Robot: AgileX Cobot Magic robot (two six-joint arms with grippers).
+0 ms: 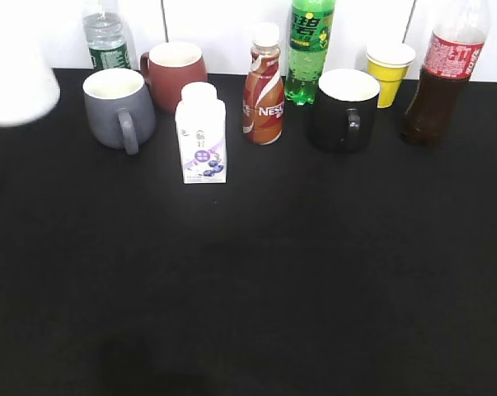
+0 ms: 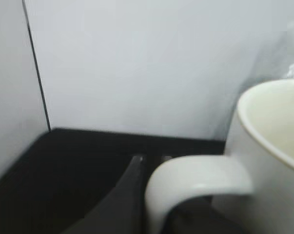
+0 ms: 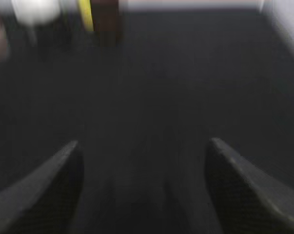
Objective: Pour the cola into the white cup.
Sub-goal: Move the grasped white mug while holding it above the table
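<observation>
Exterior: cola (image 1: pixel 447 74) stood at 2 o'clock on the surface (image 1: pixel 256 272); white cup (image 1: pixel 17 82) was blurred at 10 o'clock.
Left wrist: left hand (image 2: pixel 151 195) apparently pinched the cup's handle (image 2: pixel 195 183); better kept level.
Right wrist: right hand (image 3: pixel 142 187) was spread, empty; should approach the cola squarely.

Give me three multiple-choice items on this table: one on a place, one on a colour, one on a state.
1. The tall clear cola bottle with red label stands:
A. far right
B. centre
C. far left

2. The ceramic mug beside the small yellow paper cup is:
A. grey
B. black
C. green

3. The right gripper is:
A. shut on a bottle
B. holding a cup
C. open, empty

Key: 1A, it ends the back row on the right. 2B, its body is black. 3C, its two sides stand wide apart over the bare black table.
</observation>
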